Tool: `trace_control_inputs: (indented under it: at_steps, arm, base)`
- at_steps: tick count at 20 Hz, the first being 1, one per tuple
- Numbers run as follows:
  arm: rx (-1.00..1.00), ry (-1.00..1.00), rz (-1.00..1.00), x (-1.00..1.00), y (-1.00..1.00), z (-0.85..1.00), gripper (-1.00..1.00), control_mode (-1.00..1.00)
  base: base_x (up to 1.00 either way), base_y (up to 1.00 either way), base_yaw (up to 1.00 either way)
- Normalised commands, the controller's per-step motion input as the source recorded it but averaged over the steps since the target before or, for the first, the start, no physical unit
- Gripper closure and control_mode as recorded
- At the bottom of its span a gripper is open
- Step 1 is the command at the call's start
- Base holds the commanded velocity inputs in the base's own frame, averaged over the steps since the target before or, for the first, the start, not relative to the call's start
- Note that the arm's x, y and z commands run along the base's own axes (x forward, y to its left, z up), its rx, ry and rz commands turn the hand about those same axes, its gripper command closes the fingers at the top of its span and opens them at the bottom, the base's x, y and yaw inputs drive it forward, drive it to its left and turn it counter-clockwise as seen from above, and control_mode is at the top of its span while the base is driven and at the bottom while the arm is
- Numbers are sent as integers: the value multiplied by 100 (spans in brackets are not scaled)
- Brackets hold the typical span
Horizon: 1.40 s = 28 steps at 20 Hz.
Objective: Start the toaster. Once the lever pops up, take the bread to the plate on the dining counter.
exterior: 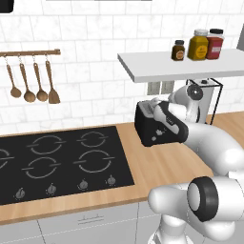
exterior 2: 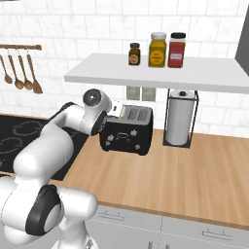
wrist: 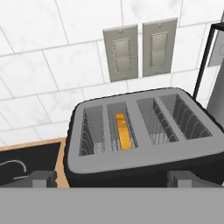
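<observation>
So on the far left there was a black hob set into the wooden counter, with wooden spoons hanging on the wall above it. Moving right, the toaster sat on the counter near the wall, with the robot's arm reaching in over it. In the hand view the gripper was wide open and holding nothing, hovering just in front of and above the toaster top. The bread stood on edge down in the second slot from the left. Further right was a paper towel holder under a shelf with three jars.

Progress-wise it looked like basically square one: bread loaded, nothing pressed yet by the look of it, and the whole carry to the plate was left. The lever itself was hard to make out, since the arm blocked much of the toaster from the left.
</observation>
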Motion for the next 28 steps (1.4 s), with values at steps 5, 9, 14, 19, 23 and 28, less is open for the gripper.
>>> trace_control_inputs:
  at_steps: [5, 9, 14, 19, 23, 28]
  arm:
    - [0, 0, 0, 0, 0, 0, -100, -100]
    - [0, 0, 0, 0, 0, 0, -100, -100]
    - [0, 0, 0, 0, 0, 0, -100, -100]
    - [0, 0, 0, 0, 0, 0, -100, -100]
    - [0, 0, 0, 0, 0, 0, -100, -100]
    - [0, 0, 0, 0, 0, 0, -100, -100]
  base:
    - [0, 0, 0]
    - [0, 0, 0]
    - [0, 0, 0]
    - [0, 0, 0]
    - [0, 0, 0]
    - [0, 0, 0]
